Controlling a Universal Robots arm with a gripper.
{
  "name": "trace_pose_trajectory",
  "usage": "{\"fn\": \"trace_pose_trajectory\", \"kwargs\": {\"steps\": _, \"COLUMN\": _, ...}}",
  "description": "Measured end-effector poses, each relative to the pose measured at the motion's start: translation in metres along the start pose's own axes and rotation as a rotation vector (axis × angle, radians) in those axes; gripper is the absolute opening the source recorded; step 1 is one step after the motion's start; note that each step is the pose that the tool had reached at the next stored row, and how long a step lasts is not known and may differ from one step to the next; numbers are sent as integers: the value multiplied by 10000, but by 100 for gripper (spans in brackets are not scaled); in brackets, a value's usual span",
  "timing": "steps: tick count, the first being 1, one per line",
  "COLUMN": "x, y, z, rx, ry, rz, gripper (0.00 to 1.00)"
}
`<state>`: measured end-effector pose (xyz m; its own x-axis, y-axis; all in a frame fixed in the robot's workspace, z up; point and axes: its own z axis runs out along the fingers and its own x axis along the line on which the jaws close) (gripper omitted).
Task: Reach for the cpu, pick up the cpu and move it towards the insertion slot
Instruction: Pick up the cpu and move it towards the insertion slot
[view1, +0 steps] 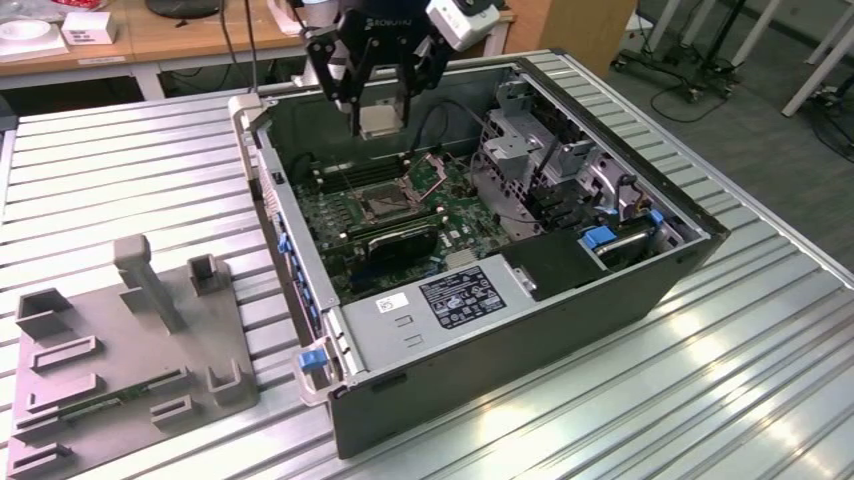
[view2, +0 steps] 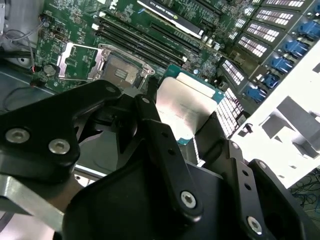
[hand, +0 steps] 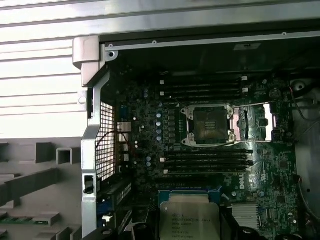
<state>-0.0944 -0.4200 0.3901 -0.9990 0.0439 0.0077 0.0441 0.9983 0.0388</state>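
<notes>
In the exterior view the pincer (view1: 378, 108) hangs over the open computer case (view1: 561, 330), closed on the cpu (view1: 379, 118), which it holds clear of the motherboard (view1: 400, 215). The chip is nearly square, with a slightly longer axis; in the second wrist view its silvery top (view2: 187, 102) faces the camera between the black fingers (view2: 165, 150), with a thin teal-green edge. In the first wrist view the cpu (hand: 190, 220) sits at about 6 o'clock from the insertion slot (hand: 209, 125), whose metal frame lies swung open beside it. In the exterior view that slot (view1: 384, 203) lies at about 6 o'clock below the pincer. On the worktop (view1: 120, 180) a grey tray (view1: 127, 370) holds a green circuit strip (view1: 100, 408).
</notes>
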Motion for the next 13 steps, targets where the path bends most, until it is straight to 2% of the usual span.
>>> {"fn": "trace_pose_trajectory", "kwargs": {"steps": 13, "x": -111, "y": 76, "z": 4, "rx": 1, "ry": 3, "rz": -75, "gripper": 55}}
